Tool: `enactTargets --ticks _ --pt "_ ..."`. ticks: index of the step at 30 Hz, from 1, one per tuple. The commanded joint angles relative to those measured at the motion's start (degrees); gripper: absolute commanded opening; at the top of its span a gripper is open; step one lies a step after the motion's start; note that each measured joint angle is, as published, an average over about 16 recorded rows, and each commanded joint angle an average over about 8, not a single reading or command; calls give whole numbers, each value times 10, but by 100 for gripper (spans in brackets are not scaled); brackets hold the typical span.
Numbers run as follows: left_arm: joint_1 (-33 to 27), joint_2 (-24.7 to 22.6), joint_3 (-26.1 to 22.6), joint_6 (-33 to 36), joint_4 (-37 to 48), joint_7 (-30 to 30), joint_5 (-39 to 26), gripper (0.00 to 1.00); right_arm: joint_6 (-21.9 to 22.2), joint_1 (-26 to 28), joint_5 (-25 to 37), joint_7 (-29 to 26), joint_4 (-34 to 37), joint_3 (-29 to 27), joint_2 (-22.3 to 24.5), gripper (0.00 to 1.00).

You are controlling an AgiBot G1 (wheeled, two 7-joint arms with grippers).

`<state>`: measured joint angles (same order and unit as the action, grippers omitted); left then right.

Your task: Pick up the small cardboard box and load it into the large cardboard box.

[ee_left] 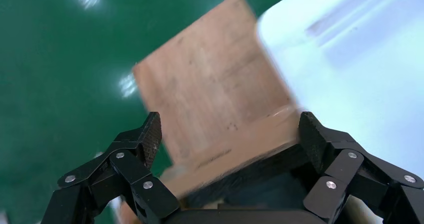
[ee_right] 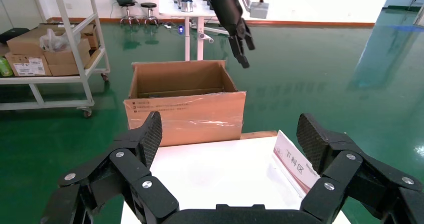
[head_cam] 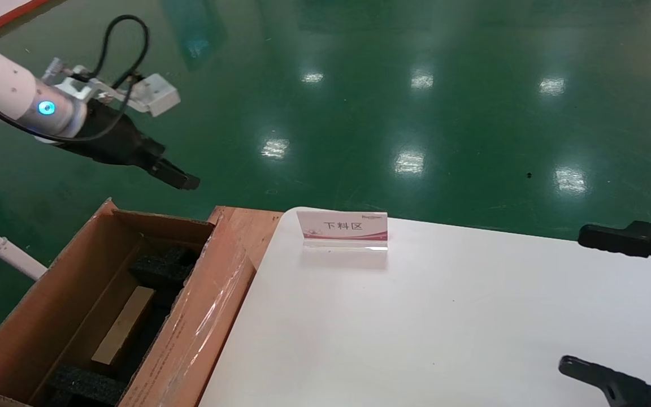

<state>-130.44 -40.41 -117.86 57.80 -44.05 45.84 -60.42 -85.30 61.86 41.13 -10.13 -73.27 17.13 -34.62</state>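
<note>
Cardboard small cardboard box point(head_cam: 124, 324) inside large cardboard box point(head_cam: 190, 316) | left gripper point(head_cam: 181, 178) above, empty, fingers apart | sign point(head_cam: 342, 229) nearby

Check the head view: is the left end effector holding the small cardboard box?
No. The left end effector hangs empty above the large cardboard box, where the small cardboard box already lies between foam blocks.

A white table point(head_cam: 444, 316) with rounded corners fills the right and centre of the head view. Near its far edge stands a small clear acrylic sign holder point(head_cam: 343, 229) with a white card bearing dark characters and a pink-red stripe along its foot. The rest of the tabletop is bare white. The table stands on a glossy green floor point(head_cam: 359, 85). On a wooden surface, close against the table's left side, sits the large cardboard box point(head_cam: 37, 299), with the wood showing at the table's far left corner.
</note>
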Motion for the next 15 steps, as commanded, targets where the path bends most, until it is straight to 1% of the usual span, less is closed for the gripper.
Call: enactTargets --ticks 1,15 --pt "13 1 19 5 -5 -7 4 100 0 0 0 0 0 0 0 100" --pt "184 14 272 74 -79 -94 50 100 0 0 0 0 0 -1 0 100"
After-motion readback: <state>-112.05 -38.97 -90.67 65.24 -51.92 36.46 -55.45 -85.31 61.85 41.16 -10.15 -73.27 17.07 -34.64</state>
